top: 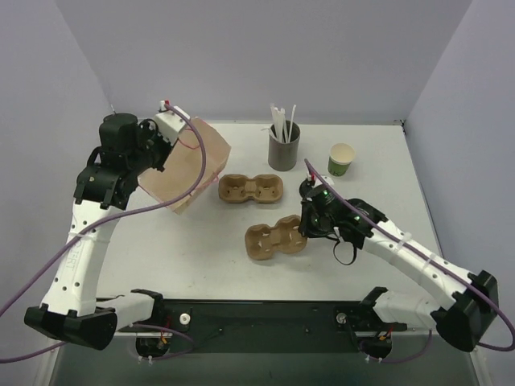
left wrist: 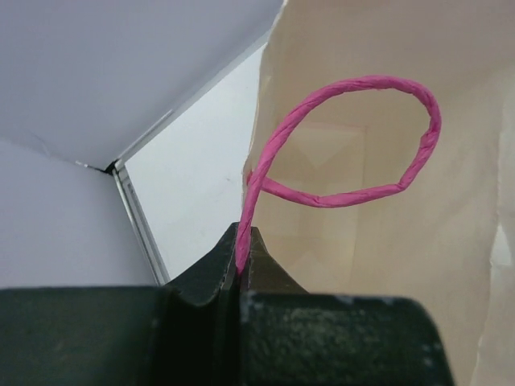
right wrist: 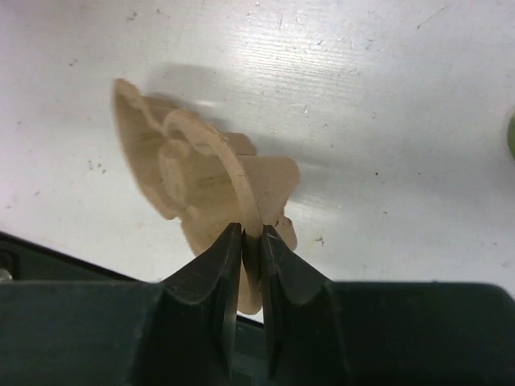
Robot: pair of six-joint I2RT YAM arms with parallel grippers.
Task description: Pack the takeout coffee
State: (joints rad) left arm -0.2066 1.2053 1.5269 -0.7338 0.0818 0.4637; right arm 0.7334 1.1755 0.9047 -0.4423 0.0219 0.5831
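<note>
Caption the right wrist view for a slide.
Right gripper clamped on the edge of a brown pulp cup carrier, white table beneath.

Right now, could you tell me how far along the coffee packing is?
Done: nothing looks packed yet; the far carrier sits empty. In hand: the left gripper is shut on the pink handle of the paper bag, and the right gripper pinches the near cup carrier. Left: seating a cup and bagging it. The only green cup in view stands apart, back right.
</note>
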